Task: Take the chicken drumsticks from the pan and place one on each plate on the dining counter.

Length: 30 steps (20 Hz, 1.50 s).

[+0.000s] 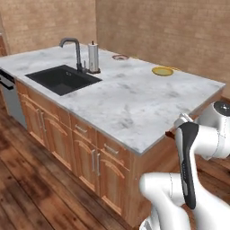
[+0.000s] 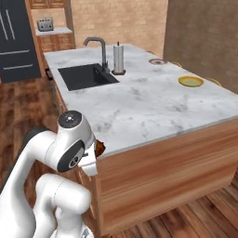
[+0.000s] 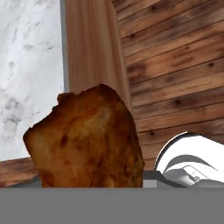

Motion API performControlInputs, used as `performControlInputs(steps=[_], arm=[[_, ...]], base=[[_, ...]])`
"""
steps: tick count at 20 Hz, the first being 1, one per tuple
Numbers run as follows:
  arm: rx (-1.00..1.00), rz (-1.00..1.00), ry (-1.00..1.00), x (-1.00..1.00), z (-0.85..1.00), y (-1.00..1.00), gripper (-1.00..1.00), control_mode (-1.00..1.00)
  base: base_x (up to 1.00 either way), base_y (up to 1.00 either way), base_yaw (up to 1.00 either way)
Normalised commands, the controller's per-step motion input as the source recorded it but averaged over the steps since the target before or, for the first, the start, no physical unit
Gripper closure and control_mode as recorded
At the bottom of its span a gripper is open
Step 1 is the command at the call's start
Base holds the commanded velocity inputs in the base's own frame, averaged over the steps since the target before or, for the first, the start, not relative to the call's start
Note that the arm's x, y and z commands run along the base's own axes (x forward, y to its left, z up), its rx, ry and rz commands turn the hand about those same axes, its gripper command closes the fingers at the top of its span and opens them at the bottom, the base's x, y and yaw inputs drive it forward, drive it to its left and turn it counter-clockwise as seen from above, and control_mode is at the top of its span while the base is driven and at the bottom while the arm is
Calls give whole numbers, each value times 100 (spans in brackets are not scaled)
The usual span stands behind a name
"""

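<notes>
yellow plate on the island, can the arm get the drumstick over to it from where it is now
No, not without the base driving closer. The gripper holds the chicken drumstick low at the near corner of the dining counter, and bare marble lies between there and the yellow plate. It would have to lift above the edge first, and the plate sits far across.

On the dining counter (image 1: 134, 103), the sink (image 1: 63, 78) lies at upper left, both plates at upper right: one plate (image 1: 162, 71) right of the other plate (image 1: 120, 57), perhaps nearer.

walls: tan brick walls (image 1: 170, 27)
floor: dark wooden plank floor (image 1: 31, 179)
appliance: tall dark refrigerator (image 2: 16, 42)
side cabinet: wooden cabinet with a small toaster (image 2: 45, 24) on top
</notes>
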Motion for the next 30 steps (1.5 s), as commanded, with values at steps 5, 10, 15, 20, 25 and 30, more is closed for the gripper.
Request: performControlInputs(steps=[5, 10, 15, 20, 25, 30], arm=[[0, 0, 0, 0, 0, 0, 100, 100], [0, 0, 0, 0, 0, 0, 100, 100], [0, 0, 0, 0, 0, 0, 100, 100], [0, 0, 0, 0, 0, 0, 100, 100], [0, 0, 0, 0, 0, 0, 100, 100], [0, 0, 0, 0, 0, 0, 100, 100]], base=[[5, -100, -15], [45, -100, -12], [89, -100, 0], [89, -100, 3], [72, -100, 5], [57, -100, 5]])
